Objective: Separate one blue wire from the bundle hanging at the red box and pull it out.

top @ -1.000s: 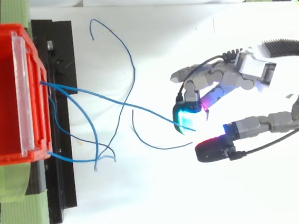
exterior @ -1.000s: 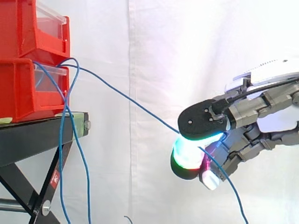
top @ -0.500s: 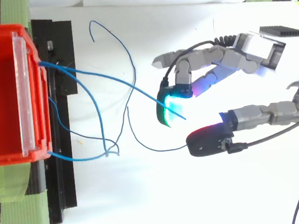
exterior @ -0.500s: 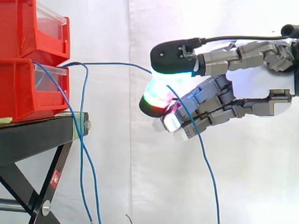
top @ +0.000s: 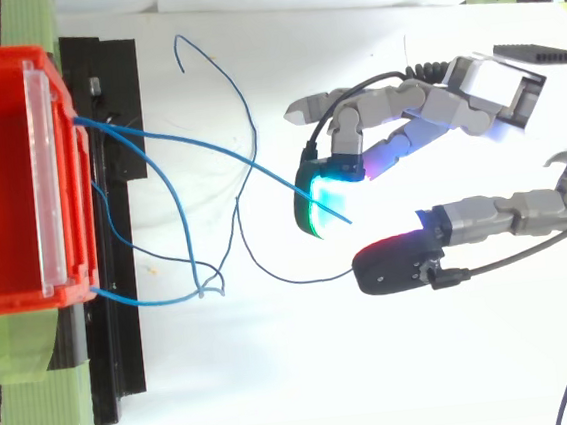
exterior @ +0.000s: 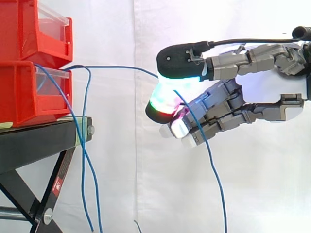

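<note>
— How far along?
— One wire is drawn clear of the bundle, but its end is not yet out of the box. The pull-out is left.
— And the hand?
— The hand is well off from the box, fingers curled. The wire is hooked over a glowing pad, thumb apart, tail hanging below.

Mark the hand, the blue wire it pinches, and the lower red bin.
hand [exterior: 219,98]: side view, on a grey finger.
blue wire [exterior: 116,66]: side view, on the span between bin and hand.
lower red bin [exterior: 24,97]: side view, on its side wall.
</note>
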### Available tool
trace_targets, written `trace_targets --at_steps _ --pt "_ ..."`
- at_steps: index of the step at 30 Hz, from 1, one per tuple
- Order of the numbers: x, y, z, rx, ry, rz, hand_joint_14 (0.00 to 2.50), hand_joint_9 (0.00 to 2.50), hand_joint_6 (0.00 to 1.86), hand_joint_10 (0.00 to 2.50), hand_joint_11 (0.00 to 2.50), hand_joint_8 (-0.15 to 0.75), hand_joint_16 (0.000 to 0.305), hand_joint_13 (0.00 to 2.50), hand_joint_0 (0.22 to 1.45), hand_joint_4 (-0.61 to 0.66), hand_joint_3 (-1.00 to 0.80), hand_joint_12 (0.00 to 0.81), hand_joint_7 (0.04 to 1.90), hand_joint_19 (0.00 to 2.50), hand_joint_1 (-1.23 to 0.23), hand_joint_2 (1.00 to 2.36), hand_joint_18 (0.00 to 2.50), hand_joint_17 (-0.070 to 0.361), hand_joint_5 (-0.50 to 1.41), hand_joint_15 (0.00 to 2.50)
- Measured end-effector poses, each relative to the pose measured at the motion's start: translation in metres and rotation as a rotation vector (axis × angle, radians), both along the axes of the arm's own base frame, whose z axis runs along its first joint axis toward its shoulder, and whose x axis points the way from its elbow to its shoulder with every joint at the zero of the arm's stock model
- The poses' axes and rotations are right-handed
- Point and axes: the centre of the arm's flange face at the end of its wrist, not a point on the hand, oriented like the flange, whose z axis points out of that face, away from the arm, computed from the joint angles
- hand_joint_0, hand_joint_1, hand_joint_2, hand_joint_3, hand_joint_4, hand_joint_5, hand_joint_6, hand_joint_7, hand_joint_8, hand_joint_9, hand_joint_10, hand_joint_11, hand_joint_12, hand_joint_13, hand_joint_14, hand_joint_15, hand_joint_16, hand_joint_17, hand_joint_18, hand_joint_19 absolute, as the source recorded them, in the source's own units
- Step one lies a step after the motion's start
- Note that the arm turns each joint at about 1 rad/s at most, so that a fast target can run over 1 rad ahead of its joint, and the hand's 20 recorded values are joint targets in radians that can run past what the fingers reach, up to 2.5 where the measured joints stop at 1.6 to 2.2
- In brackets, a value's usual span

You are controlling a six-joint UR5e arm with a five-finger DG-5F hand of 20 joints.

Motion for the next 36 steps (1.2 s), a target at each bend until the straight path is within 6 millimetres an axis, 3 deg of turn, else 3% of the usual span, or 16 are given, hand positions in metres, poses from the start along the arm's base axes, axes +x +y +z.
trace_targets --at_steps 36 --pt "0.0000 0.0000 0.0000 0.000 0.000 0.000 0.01 0.68 0.75 0.02 0.67 0.293 0.049 0.23 0.63 0.10 -0.07 0.353 1.24 0.56 -0.69 1.03 0.29 0.109 -0.14 0.30"
